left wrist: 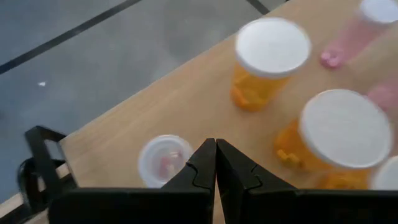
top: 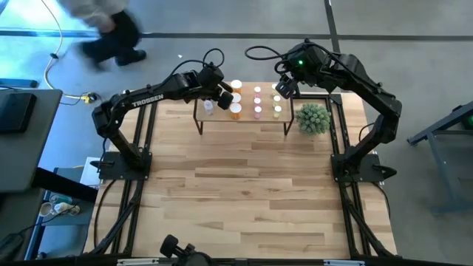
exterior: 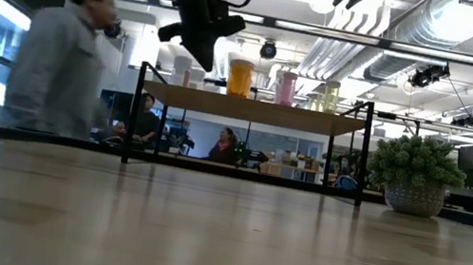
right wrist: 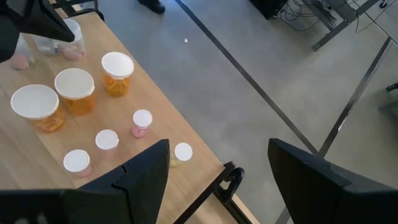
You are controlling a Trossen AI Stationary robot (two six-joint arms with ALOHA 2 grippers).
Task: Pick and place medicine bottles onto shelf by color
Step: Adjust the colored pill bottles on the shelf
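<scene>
Left hand (top: pixel 224 94) shut above shelf (top: pixel 247 117), orange bottles (left wrist: pixel 271 62) beside, plant (top: pixel 313 118) near

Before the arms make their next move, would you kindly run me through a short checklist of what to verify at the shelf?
1. Left gripper empty: ok, fingers shut on nothing, above the shelf.
2. Right gripper ready: ok, open and empty over the shelf's far right corner.
3. Orange bottles upright and grouped: ok.
4. Pink bottles grouped beside them: ok, upright in the right wrist view.
5. Clear bottle clear of the left fingers: cannot tell, it sits right beside them.
6. Person away from the arms: ok, walking beyond the table's far side.
</scene>
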